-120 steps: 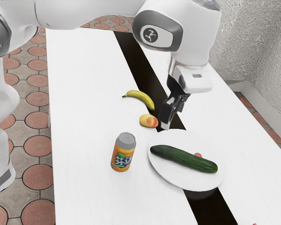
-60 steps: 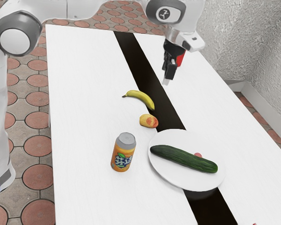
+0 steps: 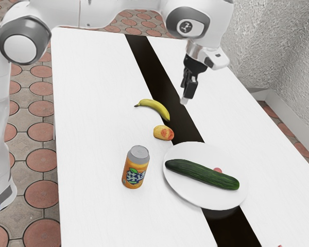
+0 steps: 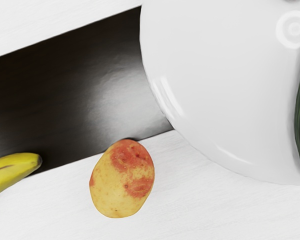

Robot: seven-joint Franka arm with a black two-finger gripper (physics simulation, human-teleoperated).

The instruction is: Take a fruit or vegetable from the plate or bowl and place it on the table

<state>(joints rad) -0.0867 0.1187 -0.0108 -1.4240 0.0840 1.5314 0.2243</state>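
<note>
Place: patio-like room around me; exact kind uncertain.
Floor (image 3: 41, 133): reddish, rounded paving set in grey-brown stone, much as outdoors.
Wall (image 3: 288, 46): rough, pale plaster above a plain skirting (image 3: 288, 116).
Table (image 3: 92, 103): long, white, black-striped, before me; its plate (image 3: 184, 186) and drink can (image 3: 135, 168) suggest dining.

Smooth and glossy on the plate (image 4: 215, 90), with bright glints near the rim. Like pale wood on the table (image 3: 98, 103), faintly grained; polished, with a cloudy sheen, on the stripe (image 4: 65, 90). Metallic atop the can (image 3: 135, 170). Finely ridged on the cucumber (image 3: 202, 174). Rough, plaster-like on the wall (image 3: 288, 51). Smooth, plastic-looking on the arm (image 3: 103, 13).
</note>
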